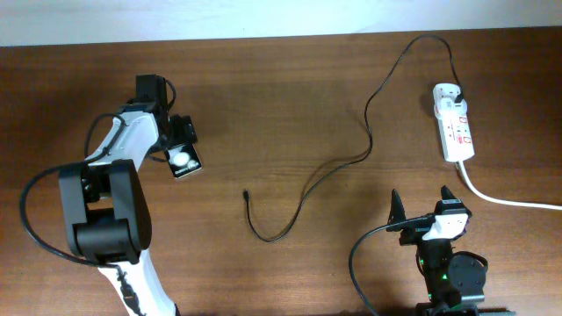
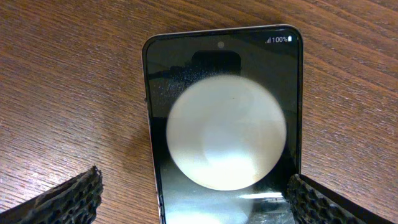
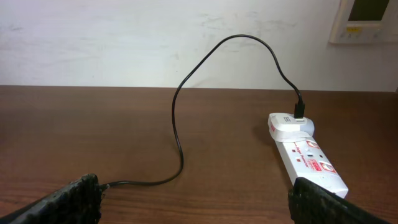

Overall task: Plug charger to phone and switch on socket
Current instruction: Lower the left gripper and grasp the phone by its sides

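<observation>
The phone (image 1: pixel 184 161) lies on the wooden table at the left, black with a white round blob on its face. In the left wrist view the phone (image 2: pixel 224 124) lies between the fingers of my left gripper (image 2: pixel 196 190), which is open; the left finger stands clear of it, the right finger is at its edge. My left gripper (image 1: pixel 182 147) hangs right over it. The charger (image 1: pixel 369 132) runs from its plug in the socket (image 1: pixel 454 123) to a free tip (image 1: pixel 245 194). My right gripper (image 1: pixel 421 197) is open and empty, near the front edge. The charger (image 3: pixel 180 143) and socket (image 3: pixel 311 163) lie ahead of my right gripper (image 3: pixel 194 190).
The socket's thick white cord (image 1: pixel 509 200) runs off the right edge of the table. A white wall (image 3: pixel 124 43) stands behind the table's far edge. A white adapter (image 3: pixel 291 126) sits in the socket's far end.
</observation>
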You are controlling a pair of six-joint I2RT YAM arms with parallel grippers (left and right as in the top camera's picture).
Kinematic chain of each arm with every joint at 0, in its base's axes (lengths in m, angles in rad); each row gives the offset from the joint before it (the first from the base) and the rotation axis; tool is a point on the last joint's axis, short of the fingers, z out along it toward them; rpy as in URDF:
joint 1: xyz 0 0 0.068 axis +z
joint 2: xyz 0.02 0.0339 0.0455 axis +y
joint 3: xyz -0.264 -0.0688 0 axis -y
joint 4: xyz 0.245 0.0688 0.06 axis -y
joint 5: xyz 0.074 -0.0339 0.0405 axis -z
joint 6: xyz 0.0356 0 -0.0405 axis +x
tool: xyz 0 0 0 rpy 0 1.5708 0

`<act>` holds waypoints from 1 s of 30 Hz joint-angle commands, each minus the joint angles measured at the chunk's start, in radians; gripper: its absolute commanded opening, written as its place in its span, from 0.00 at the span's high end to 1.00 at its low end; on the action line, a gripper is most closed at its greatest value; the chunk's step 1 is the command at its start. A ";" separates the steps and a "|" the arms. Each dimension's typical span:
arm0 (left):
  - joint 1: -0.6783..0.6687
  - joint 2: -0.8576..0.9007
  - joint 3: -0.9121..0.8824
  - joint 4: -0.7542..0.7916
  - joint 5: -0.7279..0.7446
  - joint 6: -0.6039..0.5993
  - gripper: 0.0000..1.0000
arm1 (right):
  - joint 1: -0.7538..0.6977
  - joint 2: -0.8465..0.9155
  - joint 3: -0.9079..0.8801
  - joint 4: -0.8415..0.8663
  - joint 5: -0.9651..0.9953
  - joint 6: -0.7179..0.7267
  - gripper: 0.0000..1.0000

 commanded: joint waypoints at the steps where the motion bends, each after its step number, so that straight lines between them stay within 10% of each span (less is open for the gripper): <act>1: 0.002 0.037 -0.005 -0.009 0.003 0.012 0.01 | 0.006 -0.008 -0.005 -0.004 -0.010 -0.006 0.01; 30: 0.001 0.037 -0.005 -0.016 0.193 0.012 0.02 | 0.006 -0.008 -0.005 -0.004 -0.010 -0.006 0.01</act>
